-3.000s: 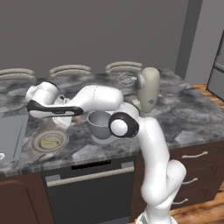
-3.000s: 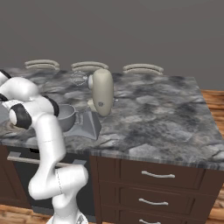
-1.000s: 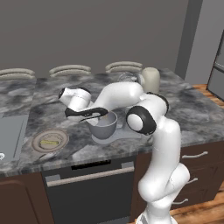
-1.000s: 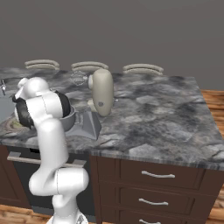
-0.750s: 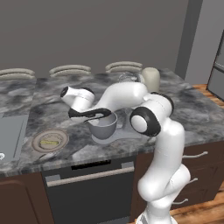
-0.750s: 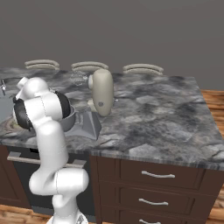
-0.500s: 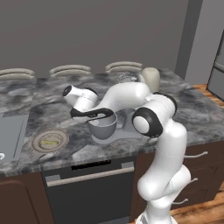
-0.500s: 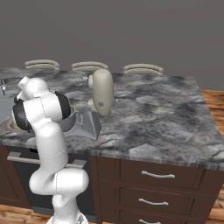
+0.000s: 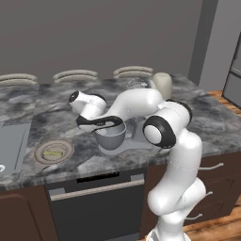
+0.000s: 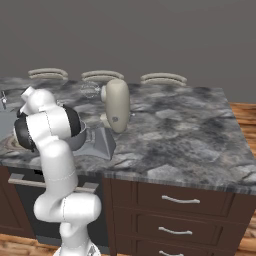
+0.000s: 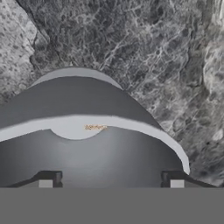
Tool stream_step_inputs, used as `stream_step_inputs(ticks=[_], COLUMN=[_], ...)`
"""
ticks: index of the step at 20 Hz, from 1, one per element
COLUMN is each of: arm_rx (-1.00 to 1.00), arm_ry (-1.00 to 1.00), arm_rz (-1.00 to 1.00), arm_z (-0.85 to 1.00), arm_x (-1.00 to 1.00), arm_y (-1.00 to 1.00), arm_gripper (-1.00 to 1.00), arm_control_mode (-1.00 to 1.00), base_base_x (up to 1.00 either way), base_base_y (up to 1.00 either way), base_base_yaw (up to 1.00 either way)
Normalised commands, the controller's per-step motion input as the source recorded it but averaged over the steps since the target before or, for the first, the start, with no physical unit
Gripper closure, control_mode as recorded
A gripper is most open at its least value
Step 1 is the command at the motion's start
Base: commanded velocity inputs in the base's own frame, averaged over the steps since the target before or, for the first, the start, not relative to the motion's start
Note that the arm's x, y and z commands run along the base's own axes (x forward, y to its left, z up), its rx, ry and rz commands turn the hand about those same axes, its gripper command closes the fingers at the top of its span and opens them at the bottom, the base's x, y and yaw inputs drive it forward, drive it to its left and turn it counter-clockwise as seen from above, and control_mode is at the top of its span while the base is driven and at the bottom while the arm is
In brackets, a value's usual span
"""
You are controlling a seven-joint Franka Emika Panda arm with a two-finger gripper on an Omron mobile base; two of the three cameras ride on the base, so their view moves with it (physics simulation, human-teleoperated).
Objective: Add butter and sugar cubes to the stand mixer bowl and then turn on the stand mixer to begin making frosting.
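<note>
My gripper (image 11: 110, 181) hangs over the stand mixer bowl (image 11: 87, 148) and is open, its two fingertips (image 11: 46, 180) wide apart with nothing between them. A tiny tan sugar cube (image 11: 95, 127) lies on the bowl's floor. In the left base view the gripper (image 9: 118, 126) sits just above the rim of the grey bowl (image 9: 110, 140), which rests on the stand mixer's flat base plate. The stand mixer (image 10: 116, 105) has a cream head and stands behind the bowl. The yellow butter (image 9: 52, 153) lies on a shallow tan plate (image 9: 66, 147) left of the bowl.
A sink (image 9: 12, 146) is set into the dark marbled counter at the far left. Stool backs (image 9: 75, 75) line the counter's far edge. Drawers (image 10: 180, 200) sit under the counter to the right of the arm.
The hand has slid right over the bowl. Its fingers have gone from shut to open, and the sugar cube now lies in the bowl.
</note>
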Motion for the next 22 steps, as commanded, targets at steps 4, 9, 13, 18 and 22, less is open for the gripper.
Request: stream_step_inputs(ticks=[4, 9, 13, 18, 22], arm_rx=[0.10, 0.19, 0.21, 0.14, 0.03], arm_ry=[0.00, 0.02, 0.11, 0.08, 0.02], arm_rz=[0.00, 0.00, 0.00, -0.02, -0.07], arm_z=[0.79, 0.97, 0.48, 0.04, -0.08], arm_x=[-0.35, -0.53, -0.59, -0.51, -0.28], arm_y=[0.12, 0.37, 0.45, 0.69, 0.72], arm_gripper=[-1.00, -1.00, -1.00, -1.00, -1.00], arm_control_mode=[-1.00, -1.00, -1.00, -1.00, -1.00], base_base_x=[0.00, 0.00, 0.00, 0.00, 0.00], base_base_y=[0.00, 0.00, 0.00, 0.00, 0.00], base_base_yaw=[0.00, 0.00, 0.00, 0.00, 0.00])
